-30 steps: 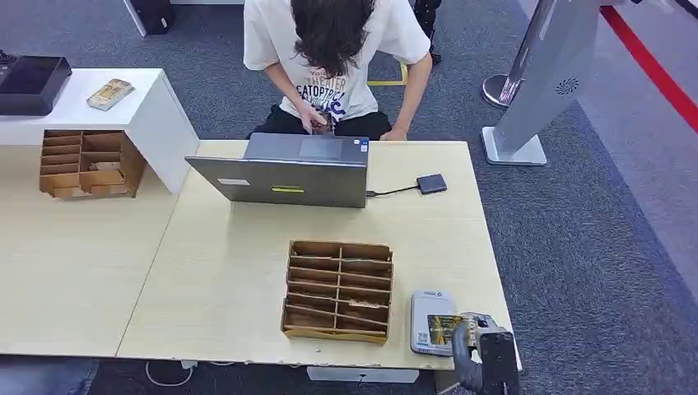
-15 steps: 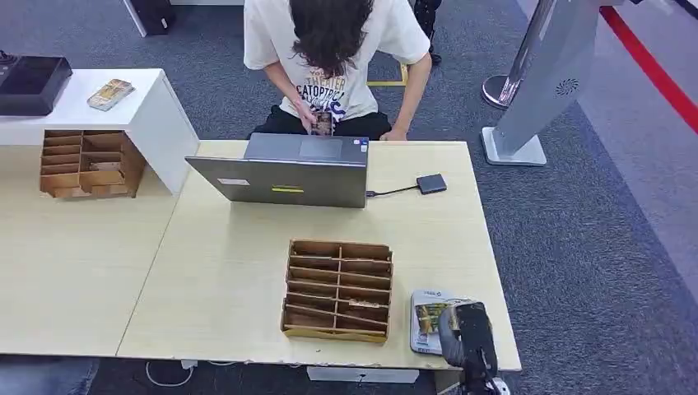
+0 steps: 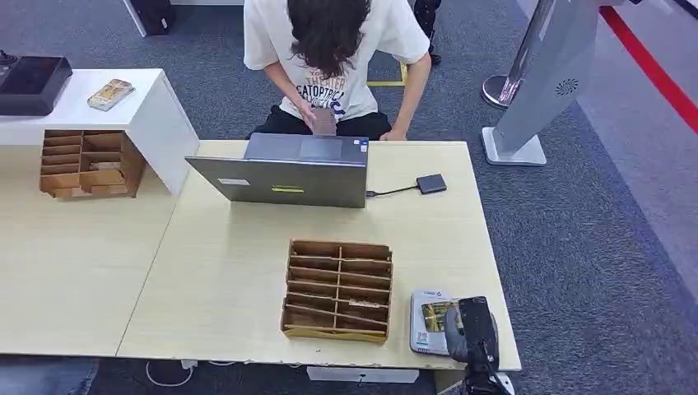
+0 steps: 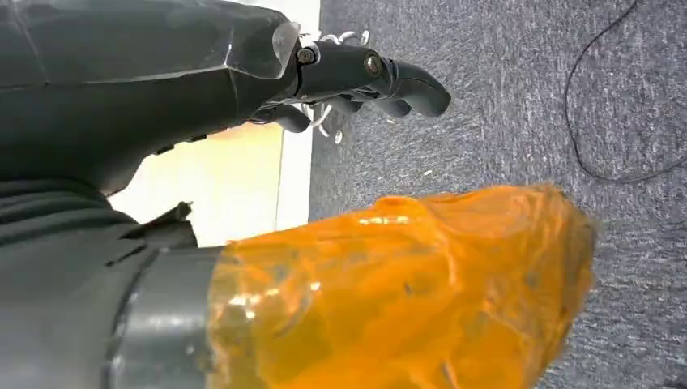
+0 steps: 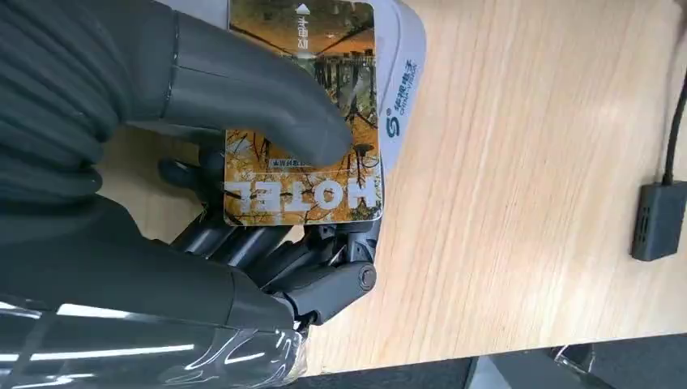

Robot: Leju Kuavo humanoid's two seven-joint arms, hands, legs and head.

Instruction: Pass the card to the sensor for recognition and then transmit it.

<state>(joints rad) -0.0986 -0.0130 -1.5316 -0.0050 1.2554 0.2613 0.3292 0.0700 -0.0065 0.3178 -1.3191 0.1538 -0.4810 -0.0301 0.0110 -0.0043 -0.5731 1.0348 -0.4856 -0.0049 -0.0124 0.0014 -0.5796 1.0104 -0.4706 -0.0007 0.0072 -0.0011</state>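
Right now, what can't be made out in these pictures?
- Whether the card touches the sensor: the right hand covers the contact.
- Sensor's print: too small, head view.
- What the person holds: blurred.

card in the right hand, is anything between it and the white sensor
Nothing visible. The right hand holds the card directly over the white sensor near the table edge; the compartment box sits beside the sensor, not across the path.
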